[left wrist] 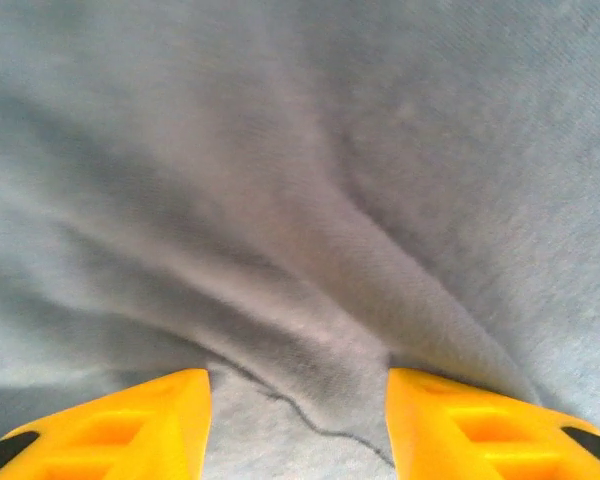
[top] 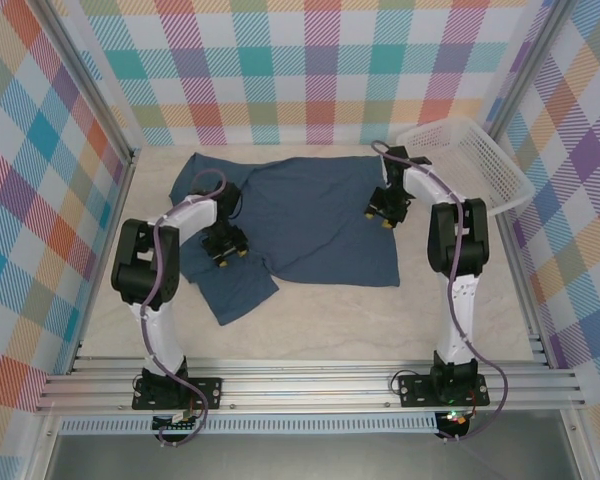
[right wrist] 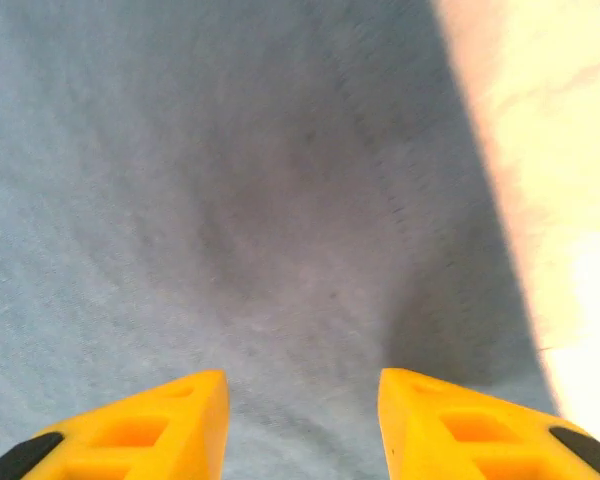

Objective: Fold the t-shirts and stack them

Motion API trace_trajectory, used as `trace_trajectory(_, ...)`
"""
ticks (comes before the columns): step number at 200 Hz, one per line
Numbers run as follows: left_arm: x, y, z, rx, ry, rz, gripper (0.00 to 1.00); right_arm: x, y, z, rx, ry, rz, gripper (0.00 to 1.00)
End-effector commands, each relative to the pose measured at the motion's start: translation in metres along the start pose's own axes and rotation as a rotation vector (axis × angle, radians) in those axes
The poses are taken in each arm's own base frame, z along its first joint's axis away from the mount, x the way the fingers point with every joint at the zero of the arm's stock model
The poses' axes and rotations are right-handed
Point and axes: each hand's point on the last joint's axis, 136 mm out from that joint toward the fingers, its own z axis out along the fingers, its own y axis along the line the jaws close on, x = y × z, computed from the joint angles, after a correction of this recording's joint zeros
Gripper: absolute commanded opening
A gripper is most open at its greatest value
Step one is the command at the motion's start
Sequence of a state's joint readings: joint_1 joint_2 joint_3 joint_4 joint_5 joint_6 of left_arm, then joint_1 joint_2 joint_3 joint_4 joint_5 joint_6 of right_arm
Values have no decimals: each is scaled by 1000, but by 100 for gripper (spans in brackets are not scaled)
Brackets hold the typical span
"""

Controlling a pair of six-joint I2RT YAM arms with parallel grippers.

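Note:
The dark slate-blue t-shirt (top: 310, 225) lies spread across the middle of the table, with one sleeve pointing to the front left. My left gripper (top: 226, 252) is down on its left side near that sleeve. In the left wrist view the yellow fingers (left wrist: 130, 420) stand apart over the t-shirt (left wrist: 300, 200), and a raised fold with a seam runs down between them. My right gripper (top: 382, 216) rests on the shirt's right part, near its edge. Its fingers (right wrist: 460, 420) are also apart, with flat cloth (right wrist: 230, 220) under them and nothing pinched.
A white mesh basket (top: 470, 160) stands tilted at the back right corner. Bare pale table (right wrist: 560, 200) shows just right of the shirt's edge. Checked walls close in the left, back and right sides.

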State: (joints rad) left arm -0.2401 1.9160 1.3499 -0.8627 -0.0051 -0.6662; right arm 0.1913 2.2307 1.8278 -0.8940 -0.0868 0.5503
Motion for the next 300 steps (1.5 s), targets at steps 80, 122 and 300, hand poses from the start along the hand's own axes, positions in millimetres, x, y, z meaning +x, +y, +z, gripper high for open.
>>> trace_trajectory(80,148,66,-14,119,125,-136,50,129,26,-99,-294,-71,-86,54)
trace_trajectory(122,160,84,1,12,152,-88,47,167,2,-100,-298,-30,-66,55)
trace_trajectory(300,135,97,-44,31,-89,-85,0,166,-102,-44,187,-35,169,53)
